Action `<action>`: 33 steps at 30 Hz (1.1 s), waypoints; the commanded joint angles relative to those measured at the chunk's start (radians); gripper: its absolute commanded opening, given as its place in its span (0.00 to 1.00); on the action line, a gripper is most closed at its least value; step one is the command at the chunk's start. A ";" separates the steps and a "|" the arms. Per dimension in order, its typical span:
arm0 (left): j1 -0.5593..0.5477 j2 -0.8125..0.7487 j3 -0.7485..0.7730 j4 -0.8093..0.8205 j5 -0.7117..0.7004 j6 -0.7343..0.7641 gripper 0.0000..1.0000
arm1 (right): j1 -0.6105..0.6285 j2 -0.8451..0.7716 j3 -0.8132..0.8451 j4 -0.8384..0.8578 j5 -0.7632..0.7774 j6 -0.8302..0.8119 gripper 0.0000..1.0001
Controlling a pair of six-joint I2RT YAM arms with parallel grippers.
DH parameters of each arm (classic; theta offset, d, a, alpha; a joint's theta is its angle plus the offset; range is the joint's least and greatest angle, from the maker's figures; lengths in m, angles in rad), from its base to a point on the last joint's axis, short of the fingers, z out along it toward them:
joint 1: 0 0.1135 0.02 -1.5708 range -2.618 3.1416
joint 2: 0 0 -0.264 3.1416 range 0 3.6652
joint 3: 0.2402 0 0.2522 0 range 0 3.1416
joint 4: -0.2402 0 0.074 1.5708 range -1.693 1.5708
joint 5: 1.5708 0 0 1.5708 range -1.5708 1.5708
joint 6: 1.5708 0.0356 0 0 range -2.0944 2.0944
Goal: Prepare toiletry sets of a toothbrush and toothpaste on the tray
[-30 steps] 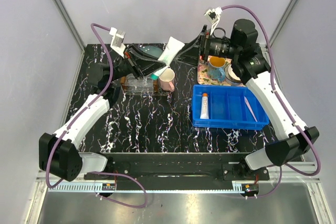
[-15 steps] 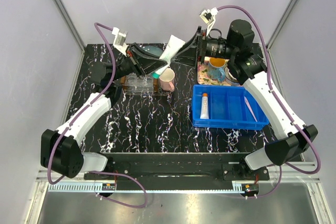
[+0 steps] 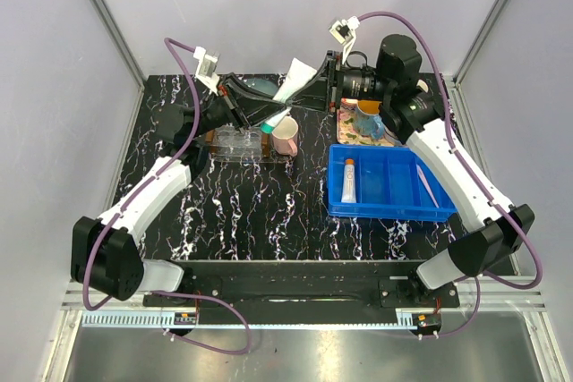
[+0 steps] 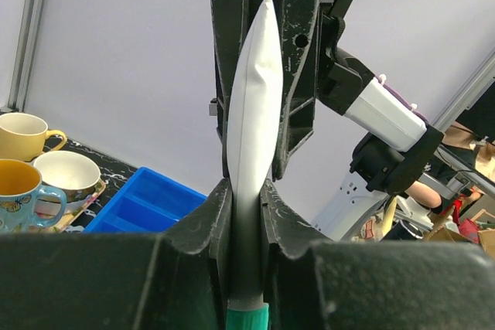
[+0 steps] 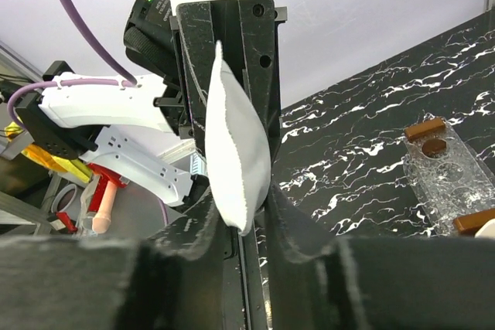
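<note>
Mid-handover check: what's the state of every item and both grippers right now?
Teal-capped toothpaste: aloft between both grippers.
Left gripper: shut on that tube near its cap.
Right gripper: jaws around its crimped end, grip unclear.
Orange-capped toothpaste: lying in blue bin, left compartment.
Toothbrush: lying in bin, right compartment.
Tray: no toothbrush or toothpaste in it.
Pink mug: upright beside tray.

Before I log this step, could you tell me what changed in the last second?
The right gripper moved left to the toothpaste tube and closed on its crimped end. The left gripper kept its hold; the blue bin and its contents stayed put.
</note>
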 commanded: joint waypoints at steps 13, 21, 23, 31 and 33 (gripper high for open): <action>-0.004 -0.075 0.038 -0.276 0.063 0.382 0.78 | 0.012 -0.030 0.079 -0.219 0.065 -0.208 0.00; -0.004 -0.083 0.191 -0.653 0.117 0.690 0.92 | 0.023 -0.096 0.001 -0.385 0.062 -0.415 0.00; -0.004 -0.076 0.241 -0.736 0.134 0.730 0.93 | 0.035 -0.127 -0.044 -0.397 0.068 -0.466 0.00; -0.036 -0.015 0.363 -0.927 0.209 0.891 0.94 | 0.081 -0.144 -0.102 -0.463 0.105 -0.558 0.00; -0.051 -0.003 0.386 -1.003 0.215 0.943 0.93 | 0.092 -0.139 -0.099 -0.468 0.118 -0.577 0.00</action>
